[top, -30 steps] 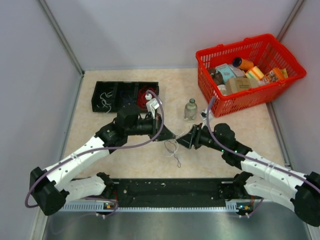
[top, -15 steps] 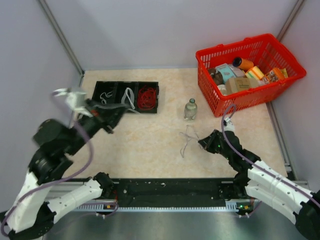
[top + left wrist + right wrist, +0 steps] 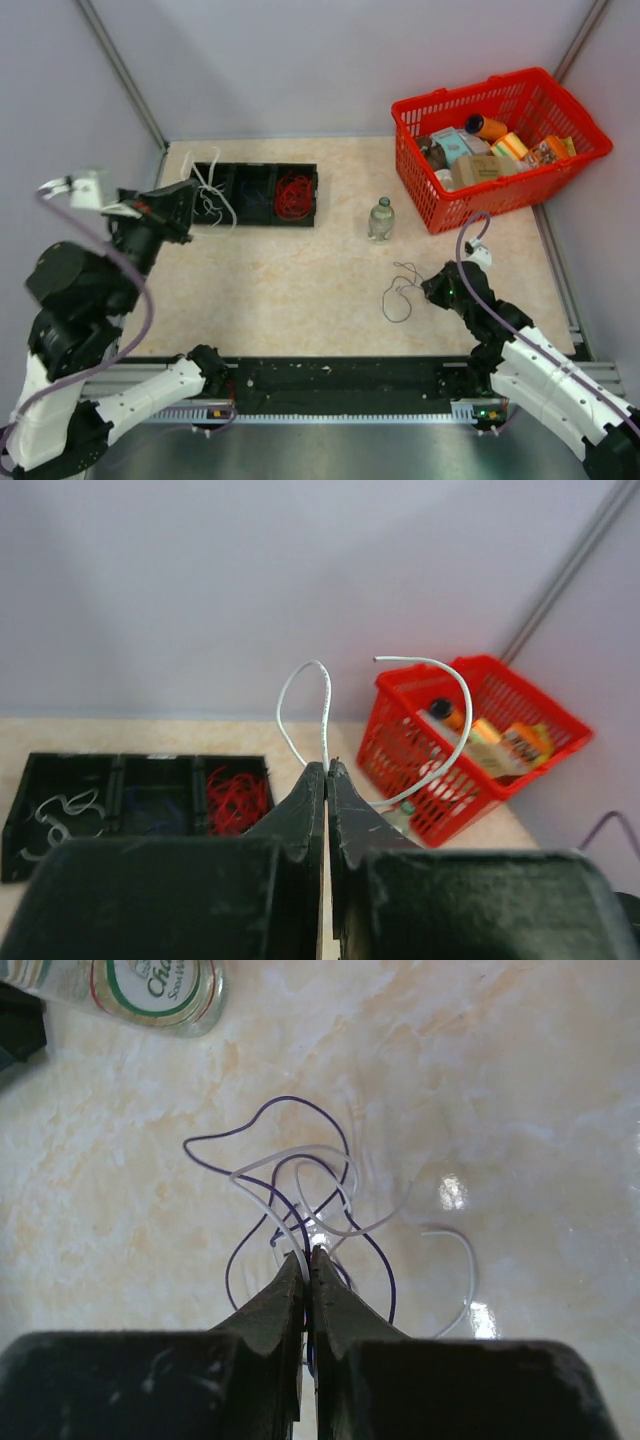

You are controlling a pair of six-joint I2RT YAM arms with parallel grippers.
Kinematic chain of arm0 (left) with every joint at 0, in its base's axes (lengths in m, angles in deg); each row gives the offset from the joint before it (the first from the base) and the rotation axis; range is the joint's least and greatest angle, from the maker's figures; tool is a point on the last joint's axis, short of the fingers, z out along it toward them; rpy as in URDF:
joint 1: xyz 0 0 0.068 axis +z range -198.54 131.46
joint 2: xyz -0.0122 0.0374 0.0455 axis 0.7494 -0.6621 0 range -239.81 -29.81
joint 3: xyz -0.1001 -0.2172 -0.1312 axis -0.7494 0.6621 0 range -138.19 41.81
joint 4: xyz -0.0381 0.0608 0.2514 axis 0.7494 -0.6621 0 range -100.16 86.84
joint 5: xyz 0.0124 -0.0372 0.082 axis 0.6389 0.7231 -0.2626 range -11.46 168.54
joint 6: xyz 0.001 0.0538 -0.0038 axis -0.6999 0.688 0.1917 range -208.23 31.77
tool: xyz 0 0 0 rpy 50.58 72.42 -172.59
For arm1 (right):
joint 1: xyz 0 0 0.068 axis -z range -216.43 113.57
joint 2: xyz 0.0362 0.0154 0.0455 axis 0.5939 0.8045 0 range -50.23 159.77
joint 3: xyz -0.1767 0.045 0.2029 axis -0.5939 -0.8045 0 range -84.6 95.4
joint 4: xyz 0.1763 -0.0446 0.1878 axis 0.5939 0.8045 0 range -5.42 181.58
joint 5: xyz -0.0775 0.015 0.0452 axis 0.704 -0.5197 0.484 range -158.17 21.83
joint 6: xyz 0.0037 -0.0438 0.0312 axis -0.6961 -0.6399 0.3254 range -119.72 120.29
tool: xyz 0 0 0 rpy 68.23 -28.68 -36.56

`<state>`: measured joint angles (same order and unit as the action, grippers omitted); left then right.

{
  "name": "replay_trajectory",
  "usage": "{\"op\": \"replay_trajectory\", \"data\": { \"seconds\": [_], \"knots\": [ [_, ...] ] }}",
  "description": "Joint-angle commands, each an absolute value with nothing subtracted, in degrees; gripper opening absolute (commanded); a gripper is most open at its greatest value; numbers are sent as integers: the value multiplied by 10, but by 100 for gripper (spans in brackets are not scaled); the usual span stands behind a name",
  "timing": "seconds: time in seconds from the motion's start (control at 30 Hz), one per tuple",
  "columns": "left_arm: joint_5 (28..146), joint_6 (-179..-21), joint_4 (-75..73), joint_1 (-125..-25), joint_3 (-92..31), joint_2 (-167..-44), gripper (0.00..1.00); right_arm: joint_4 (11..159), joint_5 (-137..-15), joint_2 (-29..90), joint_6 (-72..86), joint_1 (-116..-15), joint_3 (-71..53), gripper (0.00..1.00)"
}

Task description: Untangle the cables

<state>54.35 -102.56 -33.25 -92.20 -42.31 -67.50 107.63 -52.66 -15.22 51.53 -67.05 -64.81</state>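
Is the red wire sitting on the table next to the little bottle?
No, the red cable lies inside the black tray, in its end compartment nearest the bottle, not out on the table beside it.

I'm driving two arms of the same build. The left arm (image 3: 150,385) and right arm (image 3: 545,360) have white shells on the long links and chunky black housings at the joints. A thick lilac cord (image 3: 461,240) loops along each arm. The left gripper (image 3: 326,766) and right gripper (image 3: 309,1256) are matte black, with fingers broad at the root and tapering to thin tips. Both bases sit on a black rail (image 3: 340,380) edged by a slotted silver strip (image 3: 330,411).
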Motion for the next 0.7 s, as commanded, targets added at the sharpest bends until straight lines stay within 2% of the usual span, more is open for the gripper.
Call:
{"op": "replay_trajectory", "data": {
  "seconds": [0.0,0.23,0.43,0.67],
  "knots": [
    [454,-1017,-388,-922,-415,-776,0,1016,-594,-141,452,-667,-627,0],
    [442,-1028,-286,-873,-377,-826,0,999,-636,-149,438,-667,-625,0],
    [624,-1103,-276,-725,-400,-894,0,994,-661,-153,426,-667,-631,0],
    [726,-1139,-315,-717,-374,-872,0,990,-669,-151,405,-667,-629,0]
  ]
}}
